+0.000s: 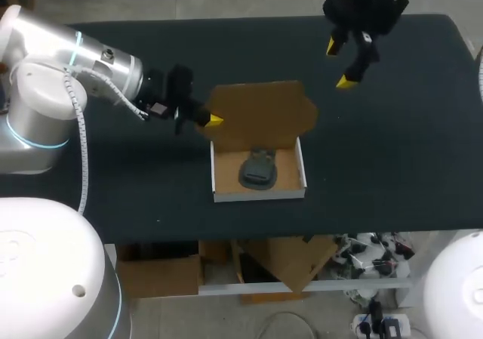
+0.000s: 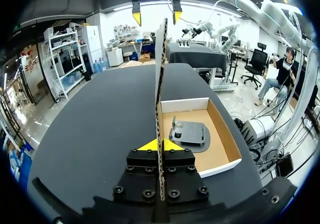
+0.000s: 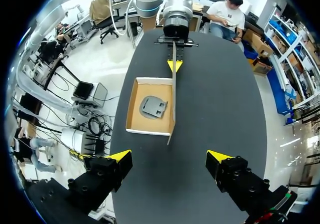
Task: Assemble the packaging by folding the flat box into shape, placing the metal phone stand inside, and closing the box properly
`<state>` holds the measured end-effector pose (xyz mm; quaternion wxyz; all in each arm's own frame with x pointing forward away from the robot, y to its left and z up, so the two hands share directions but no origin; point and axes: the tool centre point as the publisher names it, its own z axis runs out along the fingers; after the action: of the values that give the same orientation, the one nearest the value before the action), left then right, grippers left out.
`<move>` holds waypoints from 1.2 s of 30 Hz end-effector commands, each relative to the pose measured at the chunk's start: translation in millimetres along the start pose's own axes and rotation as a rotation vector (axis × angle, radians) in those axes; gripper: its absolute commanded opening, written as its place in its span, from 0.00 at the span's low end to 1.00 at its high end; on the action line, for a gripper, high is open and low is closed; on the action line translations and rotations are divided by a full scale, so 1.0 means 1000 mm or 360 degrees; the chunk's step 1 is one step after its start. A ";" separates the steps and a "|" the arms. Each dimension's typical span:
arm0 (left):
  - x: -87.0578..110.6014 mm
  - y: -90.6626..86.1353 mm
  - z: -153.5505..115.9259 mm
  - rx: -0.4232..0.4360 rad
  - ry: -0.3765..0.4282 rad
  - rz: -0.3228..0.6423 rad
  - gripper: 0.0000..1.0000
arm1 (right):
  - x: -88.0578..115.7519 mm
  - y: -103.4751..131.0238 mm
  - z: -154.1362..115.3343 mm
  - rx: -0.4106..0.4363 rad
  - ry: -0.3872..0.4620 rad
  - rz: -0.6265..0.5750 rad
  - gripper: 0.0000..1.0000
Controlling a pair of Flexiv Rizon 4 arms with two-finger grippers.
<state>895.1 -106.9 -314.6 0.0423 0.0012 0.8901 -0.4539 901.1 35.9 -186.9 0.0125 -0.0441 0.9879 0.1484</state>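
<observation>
Two left fingers (image 2: 150,145) pinch the upright box lid (image 1: 260,112); right fingers (image 3: 121,155) spread; stand (image 1: 258,169) lies flat inside.

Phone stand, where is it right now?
In the head view, the phone stand lies inside the open box, mid-table, by the lid held by my left pincer.

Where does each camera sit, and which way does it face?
Head view: above and behind, looking down on the black table; the left gripper and right gripper both show.
Left wrist view: on the left wrist, facing along the upright brown cardboard lid its gripper clamps, towards the right gripper.
Right wrist view: on the right wrist, looking down past its open gripper at the left gripper.
Shared: all show the white-walled box holding the grey metal phone stand.
</observation>
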 end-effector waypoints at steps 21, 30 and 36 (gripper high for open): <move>-0.001 0.001 0.002 -0.0004 0.0006 0.0000 0.00 | -0.067 0.074 0.017 0.0298 0.0063 -0.0011 0.49; -0.001 0.001 0.002 -0.0004 0.0006 0.0000 0.00 | -0.075 0.096 0.031 0.0320 0.0090 -0.0052 0.22; -0.001 0.001 0.002 -0.0004 0.0006 0.0000 0.00 | -0.072 0.105 0.038 0.0334 0.0090 -0.0072 0.25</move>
<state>895.3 -107.1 -314.5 0.0421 0.0014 0.8901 -0.4539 962.6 148.1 -189.8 -0.0044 -0.0696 0.9958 0.0592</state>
